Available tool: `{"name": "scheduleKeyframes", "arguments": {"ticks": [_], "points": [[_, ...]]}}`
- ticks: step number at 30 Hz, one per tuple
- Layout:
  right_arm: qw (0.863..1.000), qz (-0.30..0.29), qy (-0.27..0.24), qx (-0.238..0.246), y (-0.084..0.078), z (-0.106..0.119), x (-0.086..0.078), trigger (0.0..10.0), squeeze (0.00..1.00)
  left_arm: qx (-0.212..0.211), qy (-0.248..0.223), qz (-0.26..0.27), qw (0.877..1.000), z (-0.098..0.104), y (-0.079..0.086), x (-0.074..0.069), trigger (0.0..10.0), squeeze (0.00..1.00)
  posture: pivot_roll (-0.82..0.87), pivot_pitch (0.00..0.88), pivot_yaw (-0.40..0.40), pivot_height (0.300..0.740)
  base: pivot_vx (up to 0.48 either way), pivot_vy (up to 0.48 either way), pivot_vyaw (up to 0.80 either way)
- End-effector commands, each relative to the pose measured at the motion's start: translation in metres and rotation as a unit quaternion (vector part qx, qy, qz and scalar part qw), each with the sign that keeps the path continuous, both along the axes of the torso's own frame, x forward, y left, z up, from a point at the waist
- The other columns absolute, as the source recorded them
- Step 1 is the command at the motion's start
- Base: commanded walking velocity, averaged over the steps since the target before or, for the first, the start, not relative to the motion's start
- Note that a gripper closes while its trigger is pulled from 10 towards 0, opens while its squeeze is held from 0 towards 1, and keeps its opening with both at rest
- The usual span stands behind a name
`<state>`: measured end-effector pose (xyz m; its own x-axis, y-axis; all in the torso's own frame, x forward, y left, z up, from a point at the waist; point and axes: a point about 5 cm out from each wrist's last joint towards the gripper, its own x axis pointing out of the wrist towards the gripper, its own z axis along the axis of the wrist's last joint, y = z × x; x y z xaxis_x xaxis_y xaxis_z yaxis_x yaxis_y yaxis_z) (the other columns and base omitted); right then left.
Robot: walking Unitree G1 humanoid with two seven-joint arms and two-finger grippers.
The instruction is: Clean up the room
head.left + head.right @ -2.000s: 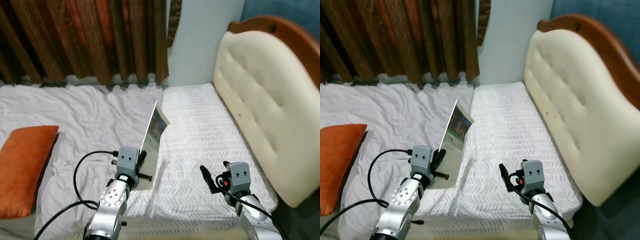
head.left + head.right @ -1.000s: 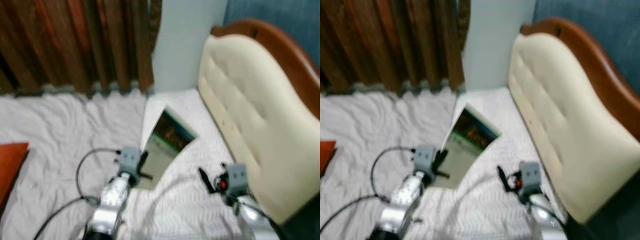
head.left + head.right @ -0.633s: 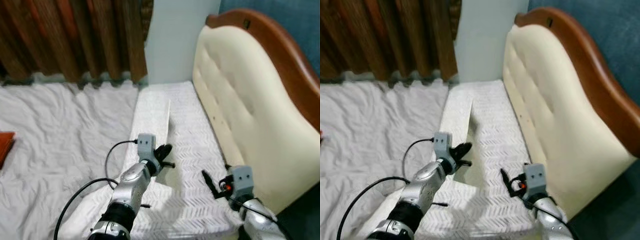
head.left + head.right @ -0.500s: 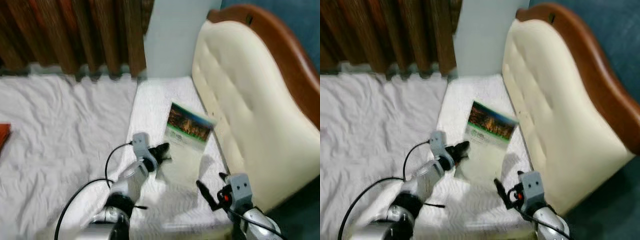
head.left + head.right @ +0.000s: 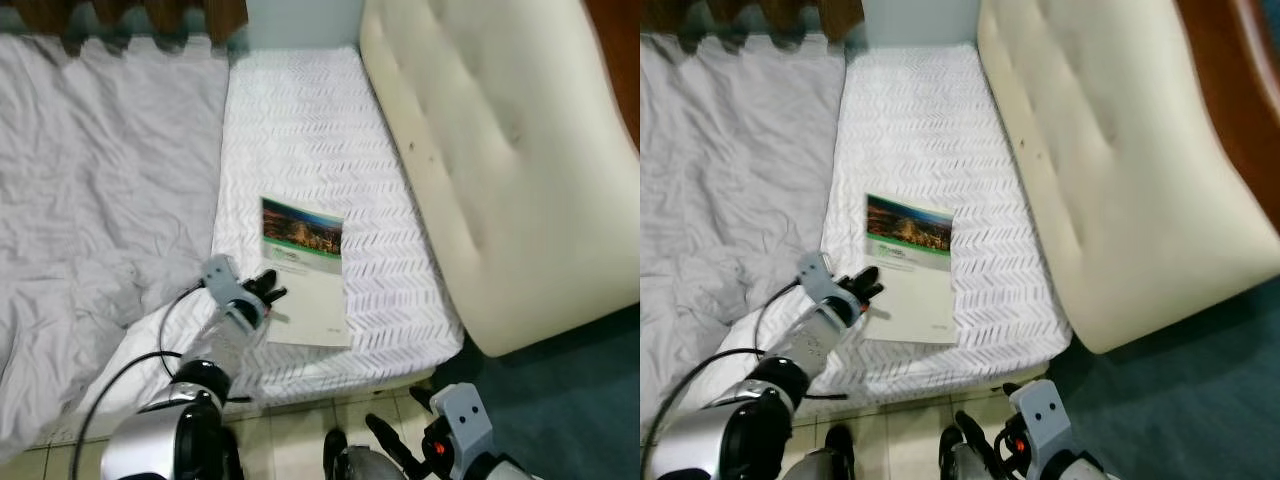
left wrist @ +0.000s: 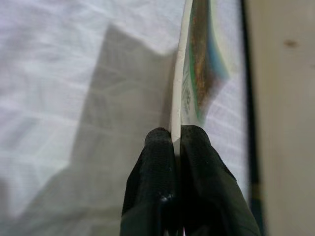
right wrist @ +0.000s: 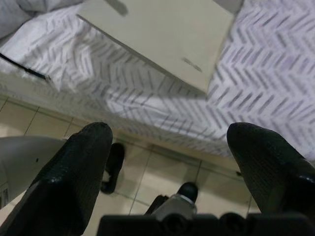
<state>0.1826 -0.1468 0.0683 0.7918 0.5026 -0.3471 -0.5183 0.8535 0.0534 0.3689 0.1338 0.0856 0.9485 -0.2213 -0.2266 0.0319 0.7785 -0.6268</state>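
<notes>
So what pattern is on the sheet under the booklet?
White sheet with a grey chevron weave beneath the booklet; clearest in the left eye view.

1. Booklet (image 5: 303,270): stood on edge two seconds ago, cover turned aside; tilted over during the last second; now is held tilted, cover up, above the chevron-patterned mattress (image 5: 300,120).
2. Left gripper (image 5: 268,291): has come down with the booklet; fingers (image 6: 160,162) remain pinched on its near left edge.
3. Right gripper (image 7: 177,162): was raised over the bed's near corner; now lower, off the mattress edge, above the tiled floor (image 7: 162,162), fingers spread wide.
</notes>
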Motion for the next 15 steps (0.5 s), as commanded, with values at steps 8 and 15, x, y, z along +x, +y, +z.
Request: {"name": "scheduleKeyframes", "arguments": {"ticks": [8,15], "points": [[0.999,-0.006,0.034,0.005,0.006,0.001,-0.027,10.0,0.00,0.119,0.003,-0.037,0.992,0.000,-0.002,0.002,10.0,0.00,-0.45,0.513,-0.146,0.740,0.000,0.000,0.00],[0.999,-0.019,0.042,0.005,0.009,0.002,-0.034,10.0,0.00,0.403,-0.011,-0.081,0.911,-0.012,0.000,-0.006,10.0,0.00,-0.45,0.519,-0.128,0.740,0.000,0.000,0.00]]}}
